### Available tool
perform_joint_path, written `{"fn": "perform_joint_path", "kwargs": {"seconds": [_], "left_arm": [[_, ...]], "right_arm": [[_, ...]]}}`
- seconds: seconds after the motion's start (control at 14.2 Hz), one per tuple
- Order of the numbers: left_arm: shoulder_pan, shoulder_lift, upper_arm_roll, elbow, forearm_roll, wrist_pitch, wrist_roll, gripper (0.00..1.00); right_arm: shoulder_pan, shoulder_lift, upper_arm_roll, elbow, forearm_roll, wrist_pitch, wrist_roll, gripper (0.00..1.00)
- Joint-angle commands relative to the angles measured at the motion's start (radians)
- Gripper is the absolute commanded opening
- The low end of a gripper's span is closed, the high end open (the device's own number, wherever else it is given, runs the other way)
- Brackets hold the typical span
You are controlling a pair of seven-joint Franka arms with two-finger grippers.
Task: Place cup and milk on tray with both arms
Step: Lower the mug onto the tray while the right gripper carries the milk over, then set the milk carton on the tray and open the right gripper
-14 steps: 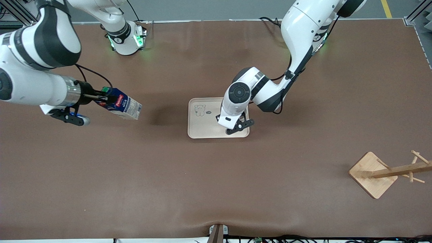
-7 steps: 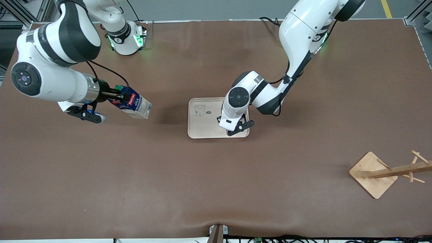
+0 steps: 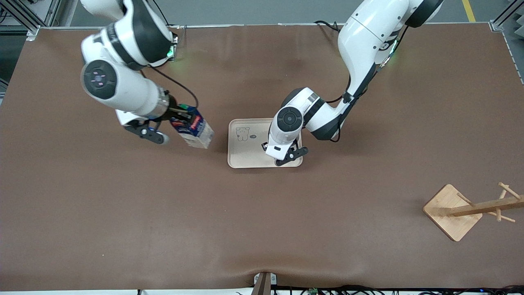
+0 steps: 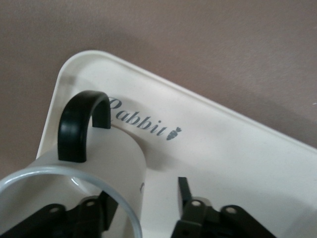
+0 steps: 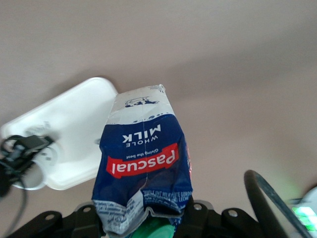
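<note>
The cream tray (image 3: 245,155) lies mid-table. The white cup (image 4: 116,161) with its black handle (image 4: 81,121) stands on the tray (image 4: 237,148) by the "Rabbit" text. In the front view my left wrist hides it. My left gripper (image 3: 285,157) is open, low over the tray; in its wrist view (image 4: 144,192) one finger is inside the cup's rim and the other stands clear outside the wall. My right gripper (image 3: 177,116) is shut on the top of the tilted blue milk carton (image 3: 193,130), held over the table beside the tray's right-arm end; the carton (image 5: 143,163) fills the right wrist view.
A wooden rack with a square base (image 3: 452,212) and pegs (image 3: 489,205) stands nearer the front camera at the left arm's end. A black cable (image 5: 265,198) loops by my right wrist. The tray (image 5: 74,124) shows past the carton.
My right arm has swung the milk carton across the table toward the tray. My left gripper has stayed over the tray, shifting only slightly.
</note>
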Motion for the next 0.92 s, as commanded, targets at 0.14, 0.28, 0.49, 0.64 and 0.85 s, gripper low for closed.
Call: {"fn": "perform_joint_path", "kwargs": {"seconds": [0.14,0.28,0.49,0.64,0.85], "left_arm": [[0.025,-0.094,0.013,0.005,0.026,-0.020,-0.011,1.00],[0.062,-0.144,0.013,0.026,0.026,-0.063,-0.009,1.00],[0.126,-0.197,0.013,0.092,0.026,-0.183,0.012,1.00],[0.181,-0.229,0.013,0.136,0.026,-0.265,0.072,1.00],[0.275,-0.293,0.013,0.144,0.026,-0.327,0.153,1.00]], "right_arm": [[0.180,0.135,-0.012,0.011,0.020,0.214,0.139,0.00],[0.198,0.151,-0.012,0.006,-0.061,0.224,0.152,0.00],[0.225,0.178,-0.014,0.006,-0.083,0.233,0.156,0.05],[0.225,0.181,-0.012,0.005,-0.083,0.222,0.156,0.24],[0.242,0.187,-0.012,-0.006,-0.083,0.222,0.149,1.00]]}}
